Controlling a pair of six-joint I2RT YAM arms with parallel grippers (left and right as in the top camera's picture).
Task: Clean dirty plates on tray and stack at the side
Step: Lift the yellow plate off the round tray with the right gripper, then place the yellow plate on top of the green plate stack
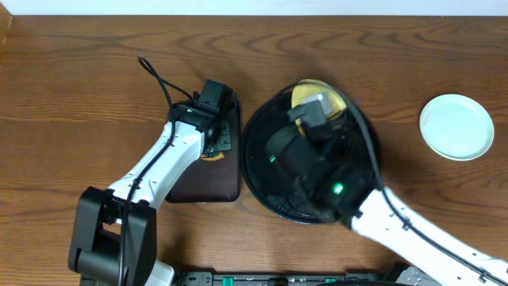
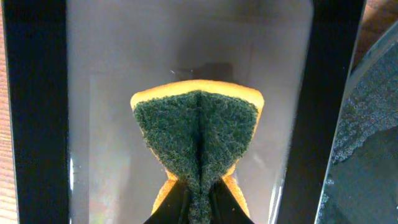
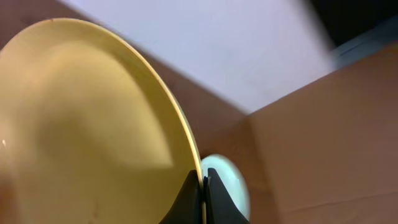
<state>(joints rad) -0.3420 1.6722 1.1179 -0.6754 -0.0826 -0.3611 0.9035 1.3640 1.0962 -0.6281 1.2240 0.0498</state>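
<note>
The yellow plate (image 3: 93, 124) is tilted on edge, its rim pinched in the clenched right gripper (image 3: 204, 198), at the upper edge of the round black tray (image 1: 258, 163); a mint plate (image 1: 456, 125) lies far right on the wooden table (image 1: 79, 103); the left gripper (image 2: 198, 208) squeezes a folded sponge (image 2: 196, 134) over the rectangular tray (image 2: 34, 124), its arm reaching up toward the frame centre.

Overhead looks straight down on the table (image 1: 79, 119); wrist views sit close; the right shares the yellow plate (image 3: 81, 124)

Closed jaws pinch the yellow plate (image 3: 93, 124) by its rim, mint plate (image 3: 233, 180) beyond
</note>
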